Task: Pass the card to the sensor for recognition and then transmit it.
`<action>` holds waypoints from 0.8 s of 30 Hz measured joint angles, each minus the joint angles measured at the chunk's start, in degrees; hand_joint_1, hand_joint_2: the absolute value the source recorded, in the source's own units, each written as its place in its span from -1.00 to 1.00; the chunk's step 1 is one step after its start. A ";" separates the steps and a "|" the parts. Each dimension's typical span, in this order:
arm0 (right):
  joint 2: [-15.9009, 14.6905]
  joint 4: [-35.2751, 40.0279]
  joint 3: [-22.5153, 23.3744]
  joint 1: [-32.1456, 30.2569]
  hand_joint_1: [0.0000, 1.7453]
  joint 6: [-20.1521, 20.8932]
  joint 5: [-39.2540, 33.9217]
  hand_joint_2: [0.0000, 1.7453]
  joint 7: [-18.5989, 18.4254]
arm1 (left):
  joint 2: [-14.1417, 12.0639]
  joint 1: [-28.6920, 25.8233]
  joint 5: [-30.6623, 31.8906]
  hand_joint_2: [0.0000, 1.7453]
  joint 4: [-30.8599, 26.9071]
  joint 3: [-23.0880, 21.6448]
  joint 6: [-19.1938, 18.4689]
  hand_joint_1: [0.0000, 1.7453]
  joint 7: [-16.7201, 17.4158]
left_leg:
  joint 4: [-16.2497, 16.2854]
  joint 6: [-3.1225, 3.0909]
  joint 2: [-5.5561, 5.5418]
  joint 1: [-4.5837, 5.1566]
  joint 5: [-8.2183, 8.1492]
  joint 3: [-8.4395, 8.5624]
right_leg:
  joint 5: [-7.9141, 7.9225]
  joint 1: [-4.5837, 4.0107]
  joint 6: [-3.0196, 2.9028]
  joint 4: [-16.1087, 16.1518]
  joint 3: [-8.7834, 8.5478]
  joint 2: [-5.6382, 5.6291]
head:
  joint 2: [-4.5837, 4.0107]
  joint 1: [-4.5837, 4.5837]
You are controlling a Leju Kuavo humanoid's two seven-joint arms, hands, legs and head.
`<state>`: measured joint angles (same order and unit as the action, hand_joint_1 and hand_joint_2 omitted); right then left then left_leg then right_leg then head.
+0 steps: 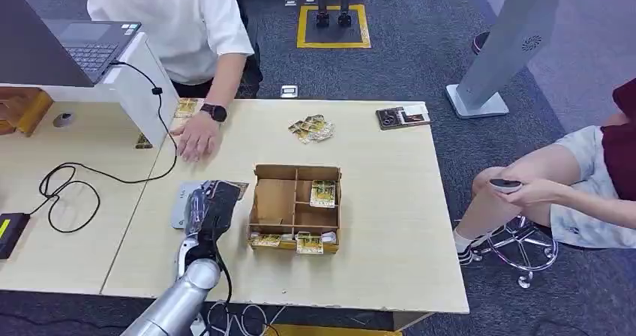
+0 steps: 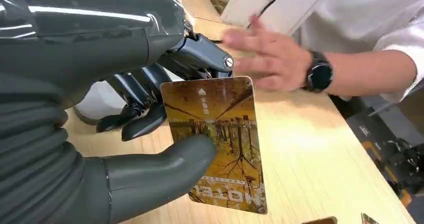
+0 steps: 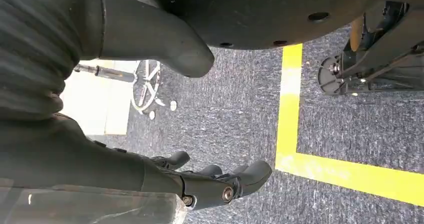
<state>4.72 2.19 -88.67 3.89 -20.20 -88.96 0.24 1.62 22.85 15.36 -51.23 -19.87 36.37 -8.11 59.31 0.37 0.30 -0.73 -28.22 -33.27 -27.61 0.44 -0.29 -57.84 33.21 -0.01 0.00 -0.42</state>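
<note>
My left hand [image 1: 206, 210] hovers over the table left of the wooden box and pinches a yellow hotel card [image 2: 215, 139] between thumb and fingers. The card's dark edge [image 1: 226, 190] sticks out past the fingers. Under the hand lies the flat grey sensor pad [image 1: 180, 201], seen as a pale shape [image 2: 95, 104] behind the fingers in the left wrist view. A person's hand [image 1: 196, 137] with a black watch moves just above the table just beyond; it also appears close ahead of the card [image 2: 265, 54]. My right hand [image 3: 165, 174] hangs over the carpet with its fingers apart and holds nothing.
The wooden compartment box [image 1: 274, 172] holds several cards. A loose pile of cards [image 1: 311, 129] and a dark phone [image 1: 403, 115] lie at the table's far side. A laptop [image 1: 90, 43] and black cable [image 1: 75, 178] are left. A seated person [image 1: 555, 186] is at right.
</note>
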 joint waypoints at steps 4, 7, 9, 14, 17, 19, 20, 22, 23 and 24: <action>0.00 0.00 0.00 0.00 -1.00 -0.04 0.02 1.00 0.00 | -0.07 0.03 0.11 1.00 0.70 0.72 0.96 1.00 -0.39 | 0.00 0.00 -0.01 0.00 0.00 0.00 | 0.00 0.00 0.00 0.00 0.00 0.01 | 0.00 -0.02; -0.02 0.00 0.00 0.02 -1.00 0.02 0.09 1.00 0.00 | -0.26 0.16 3.25 1.00 1.46 0.76 1.77 1.00 1.00 | 0.00 0.00 0.00 0.00 0.00 0.00 | 0.00 0.00 0.00 0.00 -0.01 0.01 | 0.00 -0.02; -0.02 0.00 0.00 0.02 -1.00 0.02 0.15 1.00 0.00 | -0.37 0.30 5.07 1.00 2.12 0.87 2.01 1.00 1.60 | 0.00 0.00 0.00 0.00 0.00 0.00 | 0.00 0.00 0.00 0.00 -0.01 0.01 | 0.00 0.00; -0.04 0.00 0.00 0.03 -1.00 0.04 0.24 1.00 0.00 | -0.65 0.32 7.86 1.00 3.12 1.39 2.05 1.00 2.58 | 0.00 0.00 -0.01 0.00 0.00 0.00 | 0.00 0.00 0.00 0.00 -0.01 0.01 | 0.00 0.00; -0.07 0.00 0.00 0.04 -1.00 0.15 0.33 1.00 0.00 | -0.70 0.60 9.97 1.00 3.80 2.12 2.03 1.00 3.44 | 0.00 0.00 0.00 0.00 0.00 0.00 | 0.00 0.00 0.00 0.00 -0.01 0.01 | 0.00 -0.02; -0.09 0.00 0.00 0.04 -1.00 0.31 0.81 1.00 0.00 | -0.83 1.01 11.67 1.00 4.96 2.45 1.88 1.00 4.90 | 0.00 0.00 -0.01 0.00 0.00 0.00 | 0.00 0.00 0.00 0.00 -0.01 0.01 | 0.00 -0.02; -0.11 0.00 0.00 0.04 -1.00 0.37 0.96 1.00 0.00 | -0.90 1.18 12.26 1.00 5.40 2.47 1.75 1.00 5.36 | 0.00 0.00 -0.01 0.00 0.00 0.00 | 0.00 0.00 0.00 0.00 -0.01 0.01 | 0.00 0.00; -0.13 0.00 0.00 0.05 -1.00 0.44 1.09 1.00 0.00 | -1.07 1.40 13.29 1.00 6.21 2.47 1.48 1.00 6.25 | 0.00 0.00 0.00 0.00 0.00 0.00 | 0.00 0.00 0.00 0.00 -0.01 0.01 | 0.00 -0.02; -0.13 0.02 0.00 0.05 -1.00 0.46 1.11 1.00 0.00 | -1.11 1.54 13.86 1.00 6.51 2.47 1.37 1.00 6.60 | 0.00 0.00 0.00 0.00 0.00 0.00 | 0.00 0.00 0.00 0.00 -0.01 0.01 | 0.00 -0.02; -0.15 0.02 -0.02 0.05 -1.00 0.57 1.12 1.00 0.00 | -1.18 1.84 14.92 1.00 7.29 2.47 0.92 1.00 7.52 | 0.00 0.00 0.00 0.00 0.00 0.00 | 0.00 0.00 0.00 0.00 -0.01 0.01 | 0.00 0.00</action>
<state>4.57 2.21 -88.70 3.95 -19.63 -87.84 0.24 0.44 24.69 30.29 -43.94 -17.40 37.29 -0.60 59.31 0.38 0.30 -0.73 -28.22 -33.27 -27.61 0.44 -0.29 -57.85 33.20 0.00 0.00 -0.42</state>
